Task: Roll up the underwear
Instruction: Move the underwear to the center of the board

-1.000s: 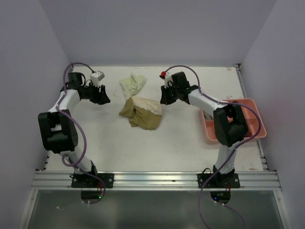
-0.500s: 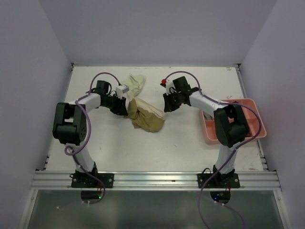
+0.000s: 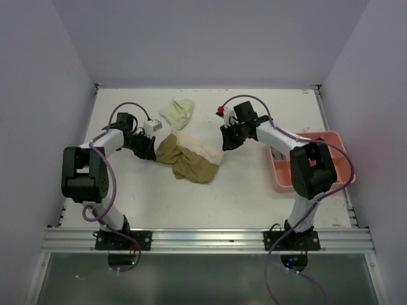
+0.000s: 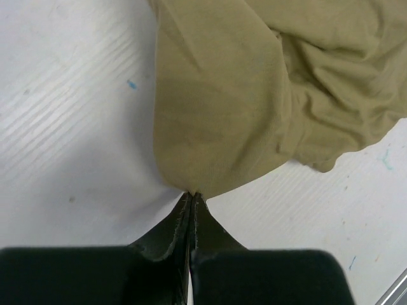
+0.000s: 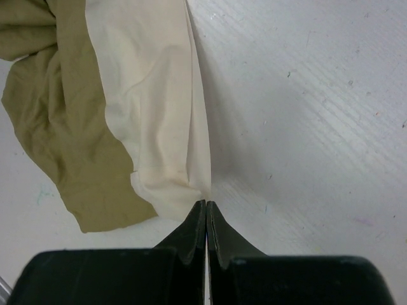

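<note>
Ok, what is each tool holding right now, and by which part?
Left tool pinches the olive-tan garment by its near edge. Right tool seems to pinch the same garment by its cream corner.

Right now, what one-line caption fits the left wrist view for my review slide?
Left gripper pinched shut on one corner of the olive-tan underwear, the rest lying rumpled on the white table.

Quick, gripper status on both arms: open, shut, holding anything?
Left gripper: closed, pinching the edge of the olive-tan underwear.
Right gripper: closed, pinching a cream corner of the same underwear.
</note>
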You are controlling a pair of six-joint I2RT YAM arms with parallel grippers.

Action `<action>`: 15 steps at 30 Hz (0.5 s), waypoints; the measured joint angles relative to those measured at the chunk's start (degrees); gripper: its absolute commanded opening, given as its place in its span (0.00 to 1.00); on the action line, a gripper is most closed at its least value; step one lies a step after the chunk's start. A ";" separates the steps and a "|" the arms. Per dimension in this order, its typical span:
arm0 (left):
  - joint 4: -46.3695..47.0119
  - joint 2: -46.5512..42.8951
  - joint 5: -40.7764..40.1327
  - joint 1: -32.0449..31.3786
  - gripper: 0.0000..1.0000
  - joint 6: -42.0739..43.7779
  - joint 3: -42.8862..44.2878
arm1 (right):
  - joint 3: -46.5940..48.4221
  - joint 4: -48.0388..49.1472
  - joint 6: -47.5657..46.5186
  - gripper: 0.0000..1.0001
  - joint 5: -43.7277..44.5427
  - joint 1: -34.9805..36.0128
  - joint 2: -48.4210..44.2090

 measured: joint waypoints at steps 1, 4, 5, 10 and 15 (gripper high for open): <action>-0.98 -0.57 -0.85 0.59 0.00 0.92 -0.02 | -0.24 -0.11 -0.31 0.00 -0.02 0.00 -0.37; -3.87 -1.05 -4.04 1.18 0.00 3.19 -0.04 | -0.81 -0.87 -1.18 0.00 -0.04 -0.07 -1.29; -4.87 -1.05 -5.14 1.16 0.00 4.09 -0.17 | -1.03 -1.16 -1.38 0.00 -0.04 -0.09 -1.60; -11.91 0.48 -9.88 1.07 0.05 8.24 -0.28 | -1.53 -2.73 -2.86 0.00 -0.02 -0.42 -1.99; -16.55 0.55 -10.84 2.56 0.52 11.65 2.38 | -1.79 -4.66 -4.81 0.00 -0.02 -0.74 -1.75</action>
